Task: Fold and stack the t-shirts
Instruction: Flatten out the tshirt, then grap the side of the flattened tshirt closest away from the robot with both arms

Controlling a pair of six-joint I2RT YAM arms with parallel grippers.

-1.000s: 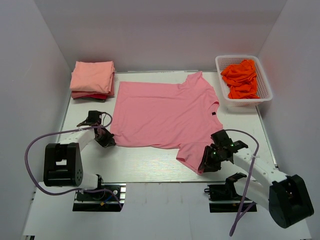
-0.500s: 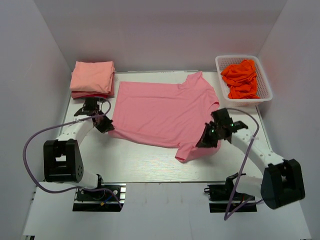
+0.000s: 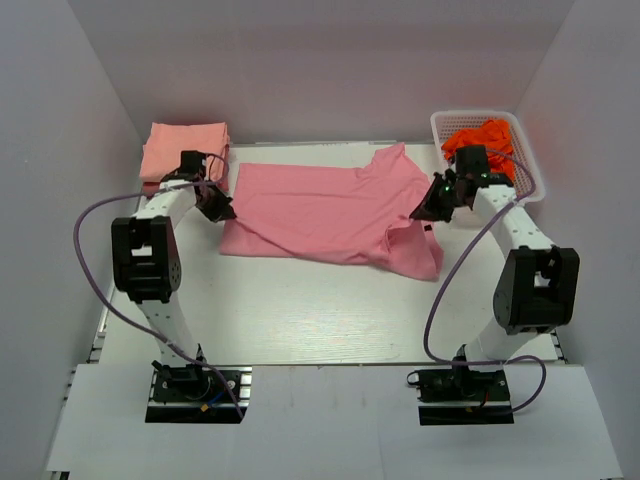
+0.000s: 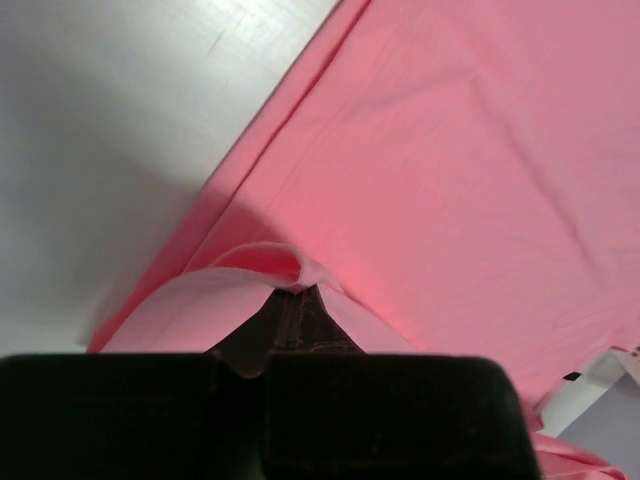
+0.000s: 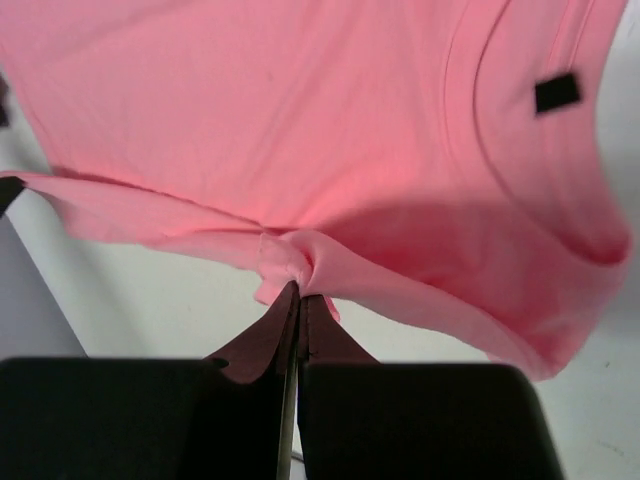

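Two pincers: your left gripper (image 3: 216, 207) and right gripper (image 3: 428, 208), each clamped on a fold of cloth.
Shirt: pink t-shirt (image 3: 320, 210), mid-table, long axis running left-right between them.
Far edge: just beyond both grips.

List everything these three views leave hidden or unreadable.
- Top view: the right arm crosses the basket and covers part of the orange shirts, so their number is unclear.
- Top view: the left arm overlaps the folded stack, so its layers cannot be counted.
- Left wrist view: the tips of the left end effector are buried in a fold of the pink t-shirt.
- Right wrist view: the black label is too small to read.
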